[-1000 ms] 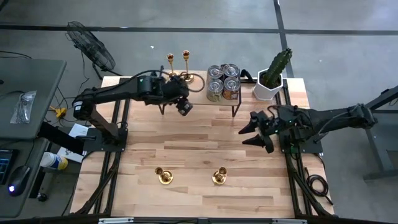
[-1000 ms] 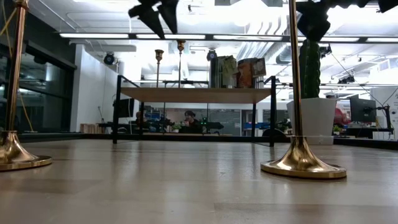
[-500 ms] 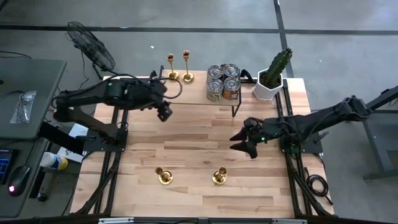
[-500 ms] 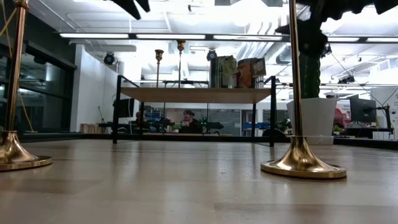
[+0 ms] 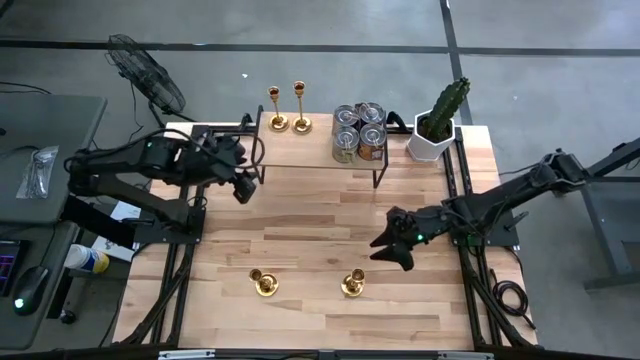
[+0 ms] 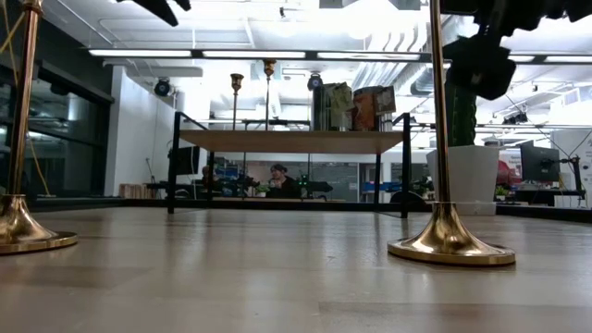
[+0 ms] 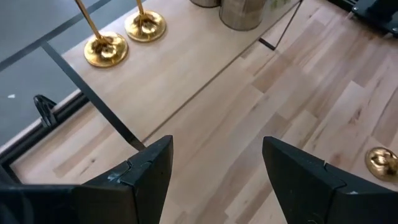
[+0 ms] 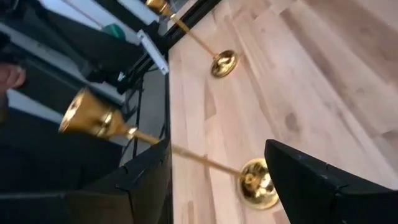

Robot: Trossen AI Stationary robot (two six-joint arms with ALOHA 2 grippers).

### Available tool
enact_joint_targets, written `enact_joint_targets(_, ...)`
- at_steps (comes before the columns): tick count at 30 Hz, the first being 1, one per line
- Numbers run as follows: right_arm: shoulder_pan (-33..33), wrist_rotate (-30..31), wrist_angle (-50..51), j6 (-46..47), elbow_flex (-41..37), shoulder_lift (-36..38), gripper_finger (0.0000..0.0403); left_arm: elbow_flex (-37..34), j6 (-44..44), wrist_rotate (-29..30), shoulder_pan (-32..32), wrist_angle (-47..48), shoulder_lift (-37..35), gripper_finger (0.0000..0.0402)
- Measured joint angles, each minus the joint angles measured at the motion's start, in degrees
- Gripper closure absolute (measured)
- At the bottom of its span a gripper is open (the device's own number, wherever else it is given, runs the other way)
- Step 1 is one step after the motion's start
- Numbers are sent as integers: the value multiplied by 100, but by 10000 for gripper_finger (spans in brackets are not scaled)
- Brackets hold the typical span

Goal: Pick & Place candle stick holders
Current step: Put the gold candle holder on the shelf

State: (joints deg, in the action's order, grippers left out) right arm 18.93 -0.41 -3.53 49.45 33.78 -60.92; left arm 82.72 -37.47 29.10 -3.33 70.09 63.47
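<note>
Four brass candle stick holders here, all upright: two sit on the small raised shelf (image 5: 300, 150) at the far edge of the table (image 5: 300, 235), one (image 5: 275, 108) just beside the other (image 5: 299, 107), next to a cluster of tin cans (image 5: 359, 130); the other two stand on the table near its front edge, one on the left (image 5: 263, 282) and one on the right (image 5: 353, 284), well apart from each other. My read on handling: polished metal, so stiff and not fragile, but slick, and that tall thin stem over a flared base looks tippy if you nudge it sideways. I'd pinch the stem low down, close to the base, and lift straight up; the wide base is a poor thing to clamp and the cup on top gives too much leverage. The right gripper (image 5: 386, 245) hangs over the table near the front right holder, jaws apart and holding nothing; in its wrist view that holder's base (image 8: 257, 182) sits right between the fingers' line of sight. The left gripper (image 5: 243, 187) is also spread and empty, hovering at the table's left side. Compared with a second ago, the left arm has pulled back from the shelf toward its own side, and the right arm has reached forward from the table's right edge toward the front holder. The potted cactus (image 5: 440, 125) hasn't budged, nor any holder.
</note>
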Motion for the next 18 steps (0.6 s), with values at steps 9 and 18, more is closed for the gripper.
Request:
enact_joint_targets(9,684,67,-21,-1289,0,-380,151,-131,-79,-6,-173,-9,-82,160)
enact_joint_targets(18,923,799,-1062,-1712,2,-1190,151,-131,-85,-2,-166,-13,-79,160)
